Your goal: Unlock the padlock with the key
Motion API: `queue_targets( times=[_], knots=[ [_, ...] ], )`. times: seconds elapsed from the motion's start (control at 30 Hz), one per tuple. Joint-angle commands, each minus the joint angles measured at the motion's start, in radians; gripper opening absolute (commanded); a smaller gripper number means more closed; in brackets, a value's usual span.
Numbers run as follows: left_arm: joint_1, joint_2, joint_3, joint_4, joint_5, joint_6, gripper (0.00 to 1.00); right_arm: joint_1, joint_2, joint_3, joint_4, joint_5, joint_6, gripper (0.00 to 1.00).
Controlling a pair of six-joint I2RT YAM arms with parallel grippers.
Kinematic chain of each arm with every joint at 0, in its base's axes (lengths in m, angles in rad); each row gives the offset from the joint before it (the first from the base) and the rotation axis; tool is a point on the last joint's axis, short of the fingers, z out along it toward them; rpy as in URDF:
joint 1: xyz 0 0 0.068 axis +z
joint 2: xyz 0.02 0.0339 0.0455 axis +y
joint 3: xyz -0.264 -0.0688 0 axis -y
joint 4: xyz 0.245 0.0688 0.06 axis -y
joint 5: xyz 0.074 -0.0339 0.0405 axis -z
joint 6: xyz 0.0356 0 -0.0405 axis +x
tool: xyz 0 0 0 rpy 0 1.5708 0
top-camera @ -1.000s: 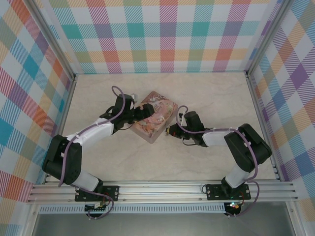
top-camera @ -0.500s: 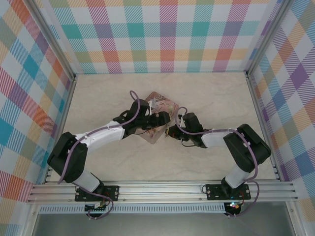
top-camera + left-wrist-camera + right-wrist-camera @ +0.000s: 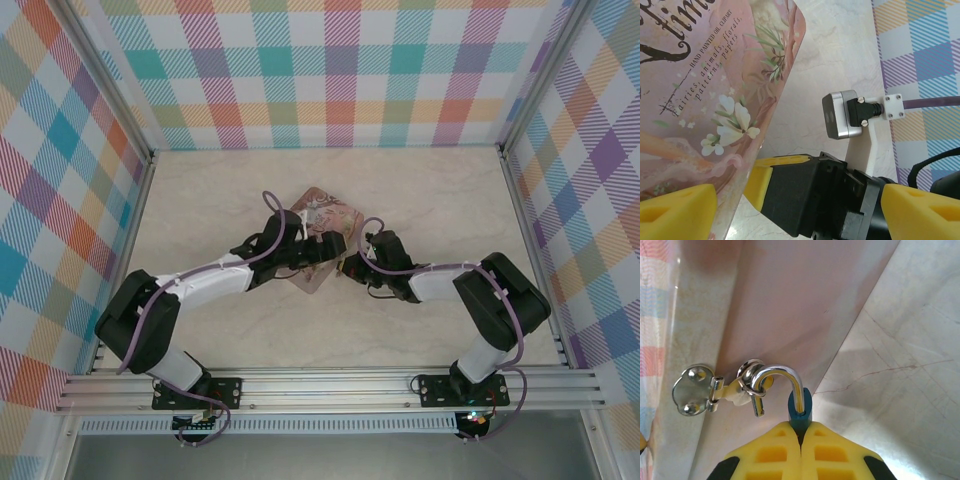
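A pink rectangular tin box with painted flowers and lettering on its lid (image 3: pixel 330 215) sits cornerwise at the middle of the pale marble-patterned counter (image 3: pixel 450 210). Its lid is down, so whatever it holds is hidden. The left hand (image 3: pixel 312 250) hangs over the tin's lower corner. In the left wrist view this hand (image 3: pixel 797 200) has its yellow fingers (image 3: pixel 675 210) spread wide at the bottom of the frame, the tin's lid (image 3: pixel 715 90) filling the upper left and its edge running down between them. The right hand (image 3: pixel 347 266) is pressed in at the tin's right side. In the right wrist view its yellow fingers (image 3: pixel 830 455) are pinched together at the bottom centre on the blue-teal body of a small padlock (image 3: pixel 800 412). The padlock's silvery metal shackle (image 3: pixel 782 371) arches up and to the left through the ring of a small silver hasp (image 3: pixel 692 390) fixed to the tin's pink wall (image 3: pixel 790 300). The shackle's short end seems to stand free of the body, though the ring partly covers it.
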Motion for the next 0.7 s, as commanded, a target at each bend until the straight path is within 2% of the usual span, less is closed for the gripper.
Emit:
queue_targets(
  times=[0.0,0.27,0.67],
  knots=[
    [-0.013,-0.003,-0.094,-0.105,-0.027,-0.04,0.86,0.006,0.006,0.015,0.024,0.045,0.066,0.0],
    [-0.008,-0.044,-0.172,-0.093,-0.053,-0.058,0.87,0.006,0.03,0.046,0.049,0.072,0.114,0.0],
    [0.009,-0.092,-0.228,-0.078,-0.069,-0.071,0.87,-0.011,0.022,0.057,0.075,0.084,0.087,0.0]
  ],
)
